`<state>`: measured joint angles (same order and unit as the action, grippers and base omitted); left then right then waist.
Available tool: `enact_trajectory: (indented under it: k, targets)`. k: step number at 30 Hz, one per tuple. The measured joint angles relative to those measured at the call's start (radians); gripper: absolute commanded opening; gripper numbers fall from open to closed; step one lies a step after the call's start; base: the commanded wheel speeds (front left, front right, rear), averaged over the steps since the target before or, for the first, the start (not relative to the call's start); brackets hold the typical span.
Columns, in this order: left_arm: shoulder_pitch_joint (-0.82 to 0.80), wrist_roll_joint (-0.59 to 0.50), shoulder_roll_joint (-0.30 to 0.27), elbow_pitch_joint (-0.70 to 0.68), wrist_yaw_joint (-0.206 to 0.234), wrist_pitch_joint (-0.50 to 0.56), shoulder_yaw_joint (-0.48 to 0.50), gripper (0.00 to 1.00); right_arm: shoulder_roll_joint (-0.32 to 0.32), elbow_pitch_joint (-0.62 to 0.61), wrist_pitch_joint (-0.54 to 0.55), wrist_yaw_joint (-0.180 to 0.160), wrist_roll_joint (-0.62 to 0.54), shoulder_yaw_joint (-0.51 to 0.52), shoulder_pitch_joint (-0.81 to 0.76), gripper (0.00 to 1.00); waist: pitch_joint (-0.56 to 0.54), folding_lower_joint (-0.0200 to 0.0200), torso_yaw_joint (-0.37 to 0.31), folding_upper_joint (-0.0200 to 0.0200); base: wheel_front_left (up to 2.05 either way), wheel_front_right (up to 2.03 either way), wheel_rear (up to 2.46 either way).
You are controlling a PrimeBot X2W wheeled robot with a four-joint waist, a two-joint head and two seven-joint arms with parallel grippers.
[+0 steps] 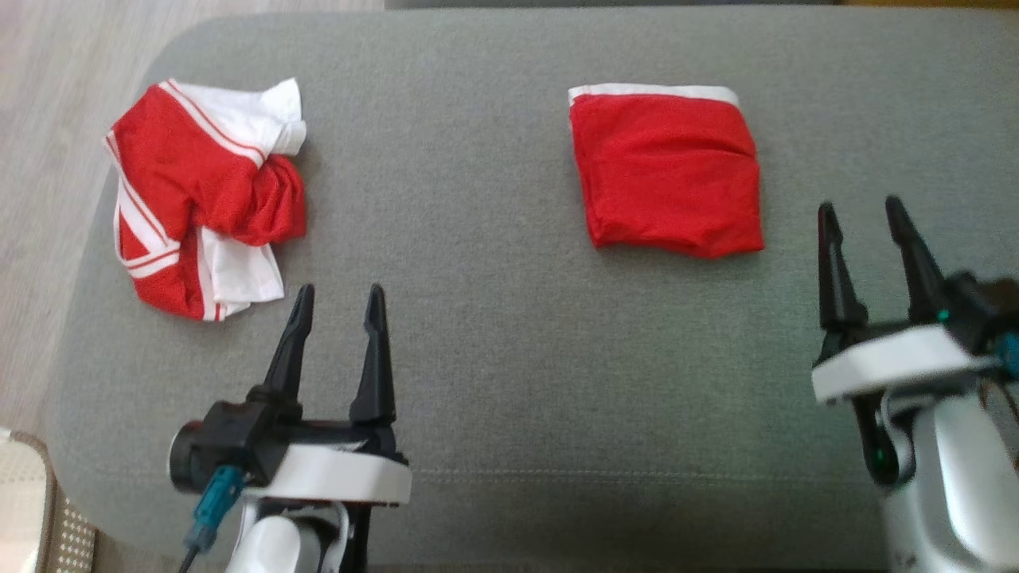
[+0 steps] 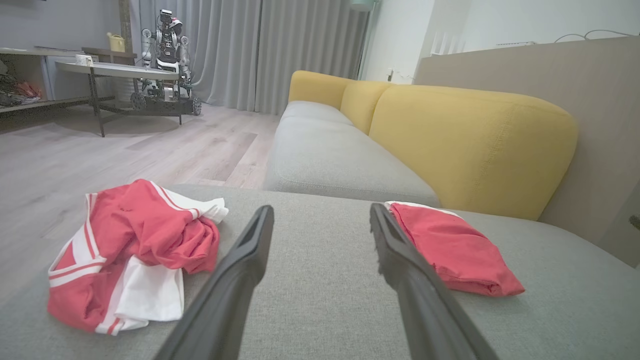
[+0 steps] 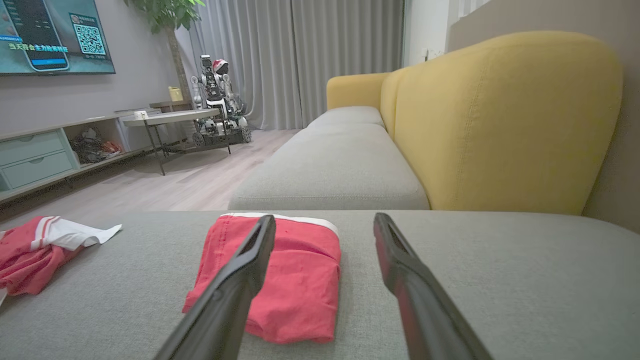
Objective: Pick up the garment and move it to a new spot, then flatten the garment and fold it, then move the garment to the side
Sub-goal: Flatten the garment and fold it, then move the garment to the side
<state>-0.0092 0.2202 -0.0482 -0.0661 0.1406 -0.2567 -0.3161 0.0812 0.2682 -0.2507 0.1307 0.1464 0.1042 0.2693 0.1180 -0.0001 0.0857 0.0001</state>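
while left gripper (image 1: 340, 290) and right gripper (image 1: 860, 204) both stand spread and empty, the folded red garment (image 1: 669, 171) lies on the grey cushion (image 1: 493, 334) just beyond the right one. light, soft, limp cloth; probably best pinched through all layers at its near edge.

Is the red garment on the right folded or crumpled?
Folded. The red garment lies as a compact flat rectangle, layers stacked at its near edge, a white band along the far edge.

The folded garment (image 1: 665, 171) is matt red cloth, the sofa seat (image 1: 493, 358) coarse grey weave.
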Motion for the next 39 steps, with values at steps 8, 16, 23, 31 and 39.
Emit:
enact_trajectory:
  k: [8,16,23,31,39]
  targets:
    - [0.049,-0.066,-0.001,-0.030,-0.063,0.000,0.019,1.00,-0.025,-0.193,-0.002,0.000,-0.043,0.037,-0.186,1.00,-0.040,0.0000,-0.006,0.0000,0.00,0.00,0.00]
    - [0.093,-0.150,-0.001,-0.026,-0.076,0.000,0.038,1.00,-0.036,-0.218,-0.002,0.000,-0.003,-0.005,-0.294,1.00,-0.053,0.0000,-0.005,0.0000,0.00,0.00,0.00]
    - [0.093,-0.167,-0.001,-0.023,-0.064,0.000,0.037,1.00,-0.038,-0.219,-0.002,0.000,-0.006,-0.024,-0.297,1.00,-0.054,0.0000,-0.005,-0.0001,0.00,0.00,0.00]
    - [0.092,-0.175,-0.001,-0.013,-0.053,0.000,0.033,1.00,-0.038,-0.221,-0.002,0.000,-0.015,-0.023,-0.297,1.00,-0.052,0.0000,-0.004,-0.0001,0.00,0.00,0.00]
    - [0.085,-0.181,-0.001,-0.005,-0.054,0.000,0.019,1.00,-0.038,-0.206,-0.002,0.000,-0.036,-0.029,-0.293,1.00,-0.023,0.0000,0.010,-0.0001,0.00,0.00,0.00]
